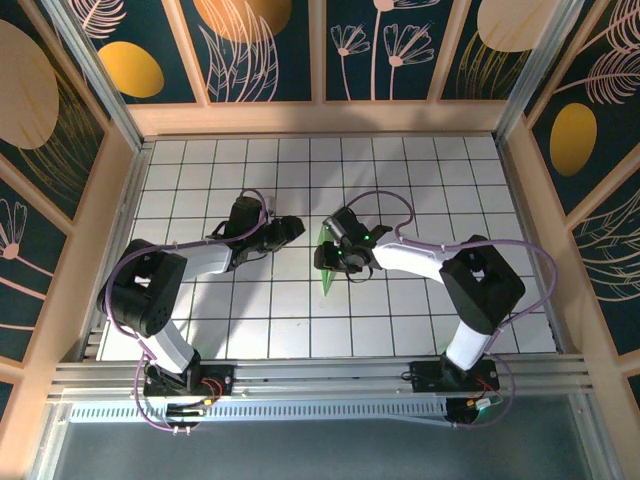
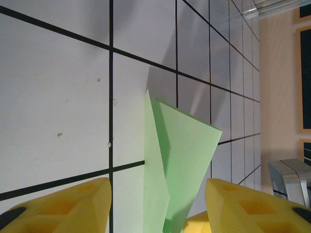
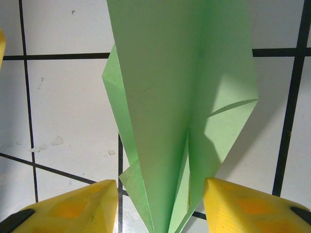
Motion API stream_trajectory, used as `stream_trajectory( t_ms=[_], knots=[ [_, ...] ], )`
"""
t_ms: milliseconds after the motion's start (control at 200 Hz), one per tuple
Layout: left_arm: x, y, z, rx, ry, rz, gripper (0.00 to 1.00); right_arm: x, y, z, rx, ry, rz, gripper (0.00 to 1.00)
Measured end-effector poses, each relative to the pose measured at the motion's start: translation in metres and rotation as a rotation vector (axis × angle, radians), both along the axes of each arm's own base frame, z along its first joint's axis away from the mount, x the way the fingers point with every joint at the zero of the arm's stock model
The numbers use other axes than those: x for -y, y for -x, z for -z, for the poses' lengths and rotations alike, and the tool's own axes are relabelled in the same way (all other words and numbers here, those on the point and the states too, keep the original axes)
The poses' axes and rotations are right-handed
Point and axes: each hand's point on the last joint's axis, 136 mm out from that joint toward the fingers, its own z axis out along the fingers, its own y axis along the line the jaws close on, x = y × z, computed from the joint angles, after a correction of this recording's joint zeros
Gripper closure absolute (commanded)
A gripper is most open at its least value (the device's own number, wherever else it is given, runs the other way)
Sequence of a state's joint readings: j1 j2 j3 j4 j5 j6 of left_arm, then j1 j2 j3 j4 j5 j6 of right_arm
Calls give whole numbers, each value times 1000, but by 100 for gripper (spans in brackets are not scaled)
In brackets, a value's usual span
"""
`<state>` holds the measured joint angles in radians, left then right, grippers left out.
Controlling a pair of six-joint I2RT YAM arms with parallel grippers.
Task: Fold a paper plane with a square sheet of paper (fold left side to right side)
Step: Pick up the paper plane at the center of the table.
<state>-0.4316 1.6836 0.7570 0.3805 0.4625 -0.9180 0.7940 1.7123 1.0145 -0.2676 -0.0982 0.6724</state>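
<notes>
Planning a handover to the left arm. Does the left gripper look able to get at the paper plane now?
Not yet: the left gripper is open but off to the side of the paper plane. The right gripper, also open, straddles it and might crowd.

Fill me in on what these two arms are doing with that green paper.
Two robot arms are folding a paper plane on the gridded table. The light green paper is already creased into a narrow pointed shape, with flaps lifting off the surface. The right gripper straddles it with jaws apart and the left gripper is open off to its left, neither visibly clamping it.
</notes>
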Motion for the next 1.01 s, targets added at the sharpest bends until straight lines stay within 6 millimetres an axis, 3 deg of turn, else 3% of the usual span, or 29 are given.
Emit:
stream_trajectory(
  t_ms=[470,1006],
  knots=[
    [-1,1,2,-4,-2,0,46,-11,-4,-2,20,7,-13,48],
    [-1,1,2,-5,-2,0,46,-4,-3,7,8,52,-3,53]
  ],
)
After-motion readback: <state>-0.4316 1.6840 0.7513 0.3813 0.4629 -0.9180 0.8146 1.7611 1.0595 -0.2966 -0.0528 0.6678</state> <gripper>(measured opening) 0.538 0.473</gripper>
